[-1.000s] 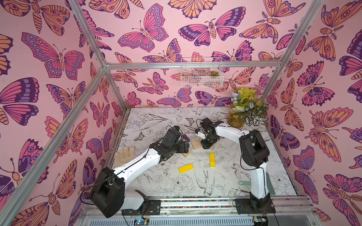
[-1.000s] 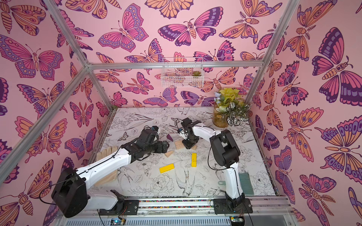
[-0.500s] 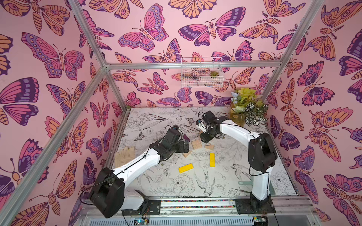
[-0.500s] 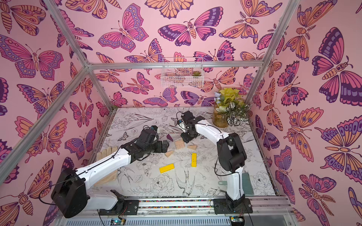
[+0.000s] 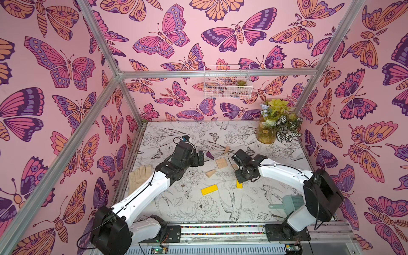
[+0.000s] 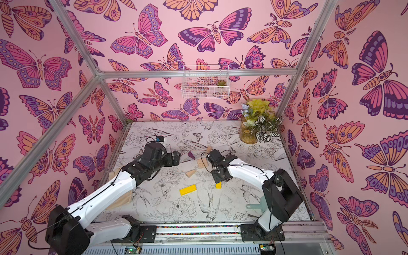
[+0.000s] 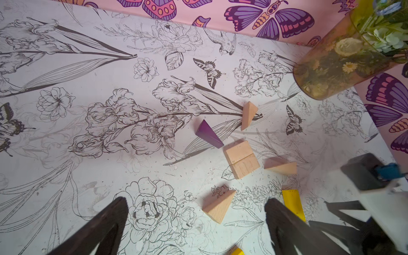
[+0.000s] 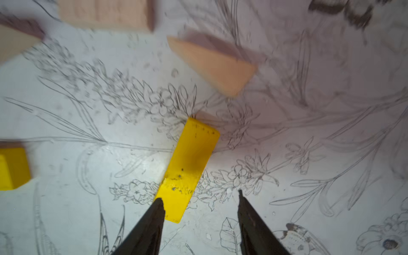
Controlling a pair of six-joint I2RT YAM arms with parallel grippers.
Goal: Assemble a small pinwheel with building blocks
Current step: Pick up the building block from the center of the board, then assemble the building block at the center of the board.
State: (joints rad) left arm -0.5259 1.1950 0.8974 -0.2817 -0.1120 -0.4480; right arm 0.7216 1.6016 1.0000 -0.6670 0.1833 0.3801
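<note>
The building blocks lie loose mid-table. Of the pinwheel, only a tan square of two blocks (image 5: 221,163) side by side shows. A purple wedge (image 5: 210,155) and a tan wedge (image 5: 226,149) lie behind it, another tan wedge (image 7: 218,206) in front, and one more (image 7: 281,166) beside it. One yellow bar (image 5: 209,189) lies nearer the front. My left gripper (image 5: 199,157) hovers open and empty next to the purple wedge. My right gripper (image 8: 199,195) points down, open, at the near end of the second yellow bar (image 8: 189,167), gripping nothing.
A beige glove (image 5: 140,176) lies by the left wall under my left arm. A teal brush (image 5: 289,202) rests at the front right beside my right arm. A vase of plants (image 5: 267,134) fills the back right corner. A wire basket (image 5: 227,86) hangs on the back wall.
My right gripper has pulled back from the tan blocks toward the front, over the yellow bar, with its jaws wider. My left gripper opened a little and moved up and aside.
</note>
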